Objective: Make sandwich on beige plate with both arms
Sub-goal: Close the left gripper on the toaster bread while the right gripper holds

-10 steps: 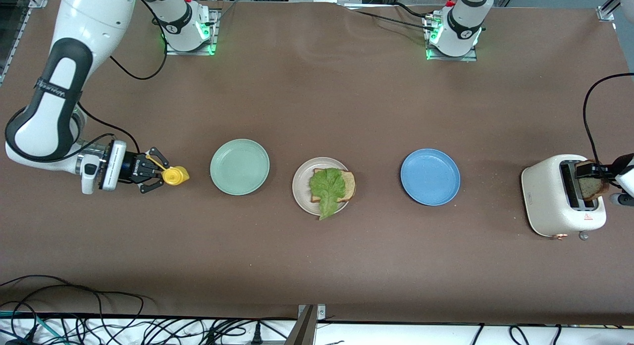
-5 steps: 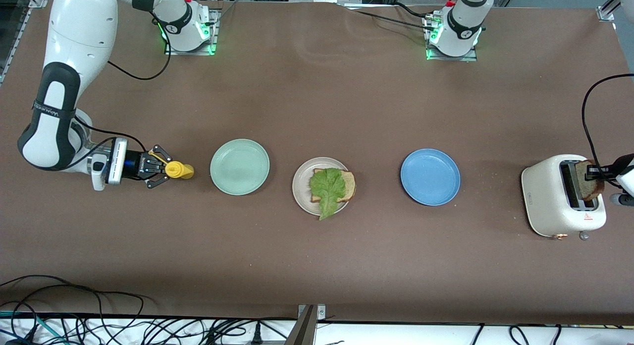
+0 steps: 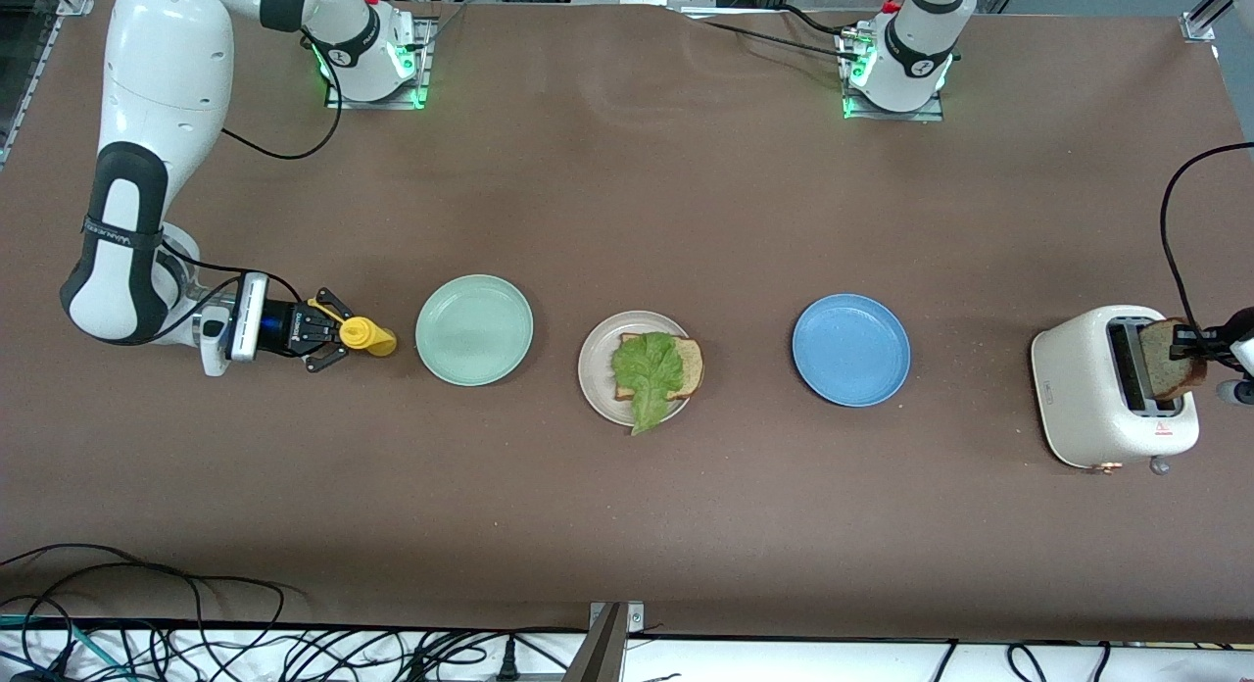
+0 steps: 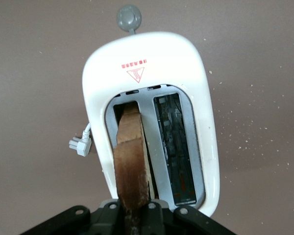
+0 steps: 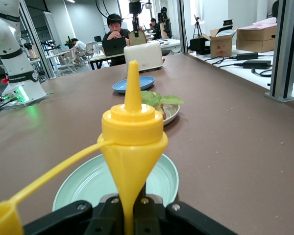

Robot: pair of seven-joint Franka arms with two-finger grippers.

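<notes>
Bread slice (image 3: 1171,359) still in toaster, in left end effector (image 3: 1197,347)

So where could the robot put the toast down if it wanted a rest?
Bare spots: the mint-green plate, the blue plate, and the table between them and the camera. The beige plate is crowded with bread and lettuce.

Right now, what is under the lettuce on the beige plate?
One brown bread slice lies on the beige plate under the lettuce; only its crust corner and edges show. The leaf covers the rest, so anything between leaf and bread cannot be seen.
</notes>
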